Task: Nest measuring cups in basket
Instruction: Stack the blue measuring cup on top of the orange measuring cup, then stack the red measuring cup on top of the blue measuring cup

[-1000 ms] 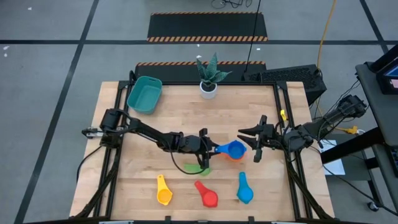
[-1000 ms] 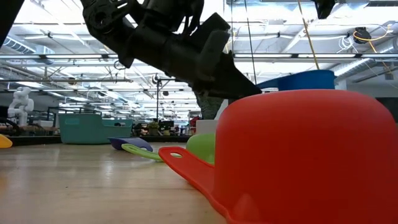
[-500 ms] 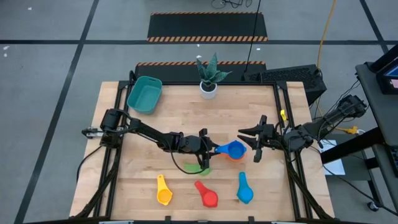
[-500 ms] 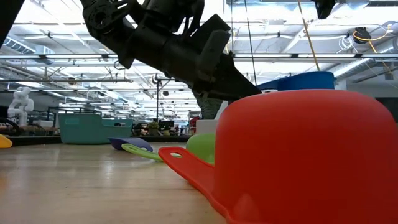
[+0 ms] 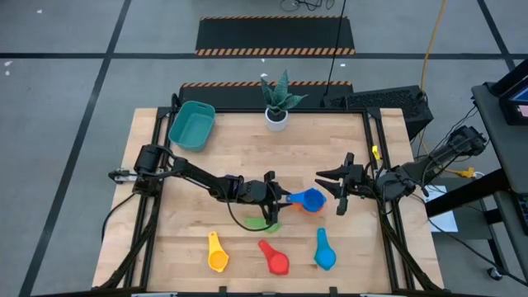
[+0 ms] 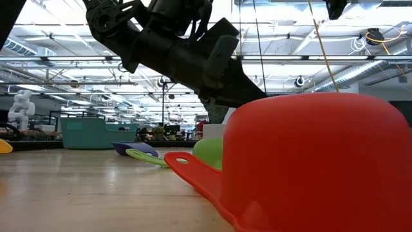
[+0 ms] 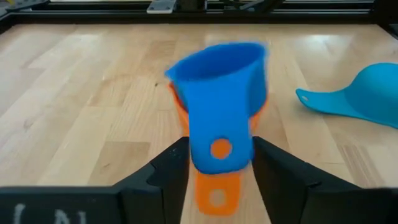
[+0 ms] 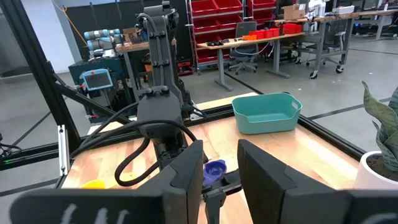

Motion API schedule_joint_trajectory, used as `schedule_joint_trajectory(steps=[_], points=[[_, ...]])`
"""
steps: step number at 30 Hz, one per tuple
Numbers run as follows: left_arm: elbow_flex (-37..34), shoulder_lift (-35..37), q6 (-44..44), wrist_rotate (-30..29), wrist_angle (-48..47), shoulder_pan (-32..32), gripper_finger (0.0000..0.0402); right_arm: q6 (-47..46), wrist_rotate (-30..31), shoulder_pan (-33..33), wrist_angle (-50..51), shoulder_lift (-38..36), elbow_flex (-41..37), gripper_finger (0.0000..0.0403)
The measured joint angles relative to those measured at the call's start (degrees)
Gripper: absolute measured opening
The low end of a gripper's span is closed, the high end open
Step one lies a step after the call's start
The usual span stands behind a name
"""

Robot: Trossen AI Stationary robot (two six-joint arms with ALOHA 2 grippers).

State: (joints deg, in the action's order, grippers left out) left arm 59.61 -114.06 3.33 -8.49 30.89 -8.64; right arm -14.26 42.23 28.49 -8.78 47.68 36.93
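Since a second ago the blue cup (image 5: 311,199) has dropped into the orange cup (image 7: 214,186) at mid-table — left hand (image 5: 277,198) spreads, handle loose between its fingers. Right hand (image 5: 340,191) waits alongside, parted, empty. Basket (image 5: 191,125) sits far-left.

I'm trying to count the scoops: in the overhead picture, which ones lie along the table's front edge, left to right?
Yellow cup → red cup → light blue cup. The green one sits farther back, partly under the left arm.

Basket (image 5: 191,126) at table's (image 5: 247,148) far-left corner, plant pot (image 5: 276,119) far-centre, cups (image 5: 268,252) near front edge
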Motion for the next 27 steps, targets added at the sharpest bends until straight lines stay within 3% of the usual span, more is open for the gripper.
schedule_joint_trajectory(steps=[10, 27], points=[[0.0, 0.0, 0.35, 0.0, -0.35, -0.01, 0.0226, 0.0, -0.02, 0.0, 0.02, 0.02, 0.0, 0.0093], [0.0, 1.19, 0.0, 0.04, -1.66, 0.0, 0.023, -0.09, -0.3, 0.0, 1.86, 0.0, 0.02, 0.0093]])
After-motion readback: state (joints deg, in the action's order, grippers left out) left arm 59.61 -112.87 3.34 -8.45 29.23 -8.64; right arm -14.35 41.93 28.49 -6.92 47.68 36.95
